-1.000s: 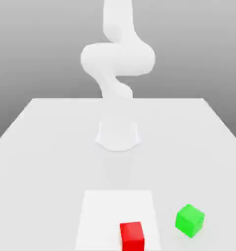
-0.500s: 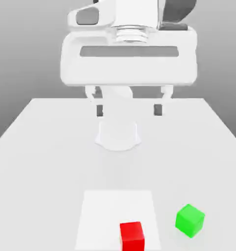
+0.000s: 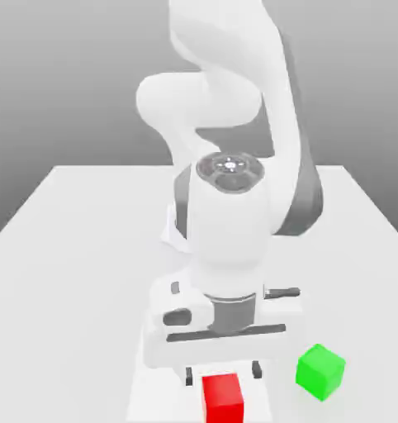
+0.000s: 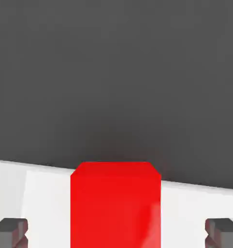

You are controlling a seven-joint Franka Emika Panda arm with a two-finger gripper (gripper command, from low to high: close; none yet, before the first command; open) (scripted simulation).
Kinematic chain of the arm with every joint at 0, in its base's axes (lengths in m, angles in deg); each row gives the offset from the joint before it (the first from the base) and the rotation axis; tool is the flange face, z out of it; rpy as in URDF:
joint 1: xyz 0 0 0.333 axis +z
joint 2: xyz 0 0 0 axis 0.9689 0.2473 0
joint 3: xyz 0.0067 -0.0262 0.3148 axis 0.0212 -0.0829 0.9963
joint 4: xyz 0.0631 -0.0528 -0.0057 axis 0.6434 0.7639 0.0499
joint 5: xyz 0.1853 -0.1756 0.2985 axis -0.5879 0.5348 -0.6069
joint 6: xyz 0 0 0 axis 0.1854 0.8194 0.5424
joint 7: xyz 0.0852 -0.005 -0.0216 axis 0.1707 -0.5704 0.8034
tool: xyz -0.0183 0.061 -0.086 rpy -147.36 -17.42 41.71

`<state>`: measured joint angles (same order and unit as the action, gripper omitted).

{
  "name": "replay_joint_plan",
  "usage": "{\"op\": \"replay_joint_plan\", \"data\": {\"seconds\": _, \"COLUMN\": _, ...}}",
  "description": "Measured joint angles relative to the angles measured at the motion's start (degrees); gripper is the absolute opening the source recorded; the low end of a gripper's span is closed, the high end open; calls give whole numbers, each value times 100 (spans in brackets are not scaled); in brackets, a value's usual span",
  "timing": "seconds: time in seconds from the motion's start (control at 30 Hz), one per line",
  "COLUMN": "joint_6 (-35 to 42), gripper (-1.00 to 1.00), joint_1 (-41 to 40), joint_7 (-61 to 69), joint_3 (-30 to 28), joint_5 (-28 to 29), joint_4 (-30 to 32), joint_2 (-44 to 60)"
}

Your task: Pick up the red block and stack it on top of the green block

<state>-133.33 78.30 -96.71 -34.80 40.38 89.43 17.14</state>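
Looking down, you see the red block [image 3: 223, 397] on the table [image 3: 78, 248] | green block [image 3: 320, 372] near the red block, apart | arm bent low, gripper [image 3: 223, 373] over the red block, fingers [image 4: 10, 231] wide open, holding nothing.

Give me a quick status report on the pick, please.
Gripper jaws open, low over red block, straddling it, not closed. Green block apart on the exterior view's right. Nothing between them.
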Motion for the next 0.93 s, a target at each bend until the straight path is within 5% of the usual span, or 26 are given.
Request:
{"op": "replay_joint_plan", "data": {"seconds": 0.03, "joint_6": -98, "gripper": -100, "joint_1": 4, "joint_7": -4, "joint_3": -5, "joint_5": 5, "joint_4": -17, "joint_2": 116}}
{"op": "replay_joint_plan", "data": {"seconds": 0.4, "joint_6": 508, "gripper": -100, "joint_1": -6, "joint_7": 19, "joint_3": 13, "joint_5": -30, "joint_4": 99, "joint_2": -606}}
{"op": "replay_joint_plan", "data": {"seconds": 0.57, "joint_6": 961, "gripper": -100, "joint_1": 604, "joint_7": 441, "joint_3": 766, "joint_5": 50, "joint_4": 536, "joint_2": -1485}}
{"op": "replay_joint_plan", "data": {"seconds": 0.73, "joint_6": 309, "gripper": -100, "joint_1": 998, "joint_7": 333, "joint_3": 893, "joint_5": 469, "joint_4": 636, "joint_2": -914}}
{"op": "replay_joint_plan", "data": {"seconds": 0.77, "joint_6": 180, "gripper": 100, "joint_1": 1028, "joint_7": 286, "joint_3": 858, "joint_5": 539, "joint_4": 630, "joint_2": -777}}
{"op": "replay_joint_plan", "data": {"seconds": 0.93, "joint_6": 180, "gripper": 100, "joint_1": 1028, "joint_7": 286, "joint_3": 858, "joint_5": 539, "joint_4": 630, "joint_2": -777}}
